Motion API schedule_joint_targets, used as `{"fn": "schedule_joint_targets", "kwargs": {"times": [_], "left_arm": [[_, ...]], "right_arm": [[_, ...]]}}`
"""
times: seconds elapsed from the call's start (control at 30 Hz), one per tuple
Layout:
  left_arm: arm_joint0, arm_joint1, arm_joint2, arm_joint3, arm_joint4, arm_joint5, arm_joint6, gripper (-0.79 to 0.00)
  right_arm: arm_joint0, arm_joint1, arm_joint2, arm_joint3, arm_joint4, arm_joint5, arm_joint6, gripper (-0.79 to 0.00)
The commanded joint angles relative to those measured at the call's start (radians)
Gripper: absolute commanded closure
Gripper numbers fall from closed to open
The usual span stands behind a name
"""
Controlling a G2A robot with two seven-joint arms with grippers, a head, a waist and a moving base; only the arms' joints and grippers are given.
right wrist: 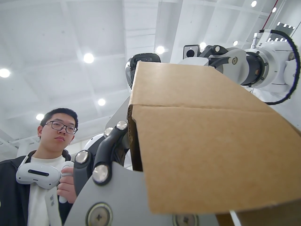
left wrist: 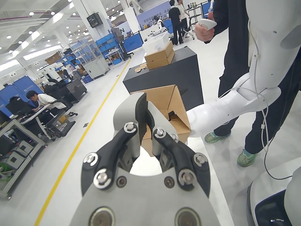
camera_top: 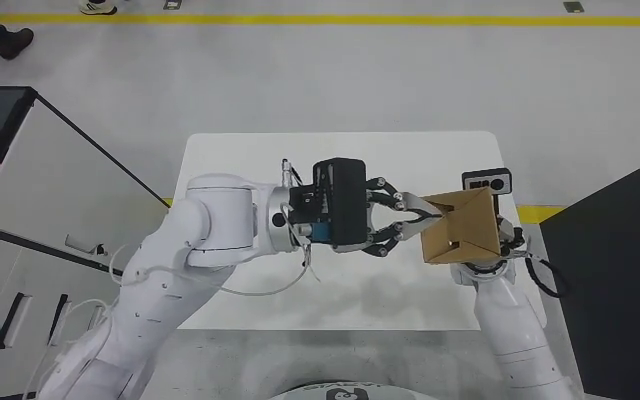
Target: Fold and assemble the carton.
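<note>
Aloft, carton (camera_top: 462, 226) in right gripper (camera_top: 485, 262), left gripper (camera_top: 420, 212) alongside, black cabinet (camera_top: 600, 290) near.

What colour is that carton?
The carton is plain brown, clearest in the right wrist view.

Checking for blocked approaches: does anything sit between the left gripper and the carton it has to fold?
Nothing visible does. The left gripper is right at the carton, shut on the flap edge nearest it, and no other object lies between them in the top view or the left wrist view.
</note>
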Motion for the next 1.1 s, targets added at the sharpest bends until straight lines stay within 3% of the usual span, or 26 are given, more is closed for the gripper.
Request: {"fn": "schedule_joint_targets", "kwargs": {"times": [0.0,0.37,1.07], "left_arm": [[-0.006,-0.002,0.016,0.001,0.007,-0.004,-0.003,0.0],[-0.037,-0.01,0.074,0.02,0.019,0.006,-0.071,0.0],[-0.052,-0.015,0.112,0.03,0.02,0.01,-0.114,0.0]], "right_arm": [[-0.006,-0.001,0.001,0.003,-0.027,-0.007,-0.018,0.0],[-0.02,-0.005,0.008,0.0,-0.107,-0.011,-0.013,0.0],[-0.033,-0.017,0.01,-0.02,-0.118,-0.008,0.008,0.0]]}}
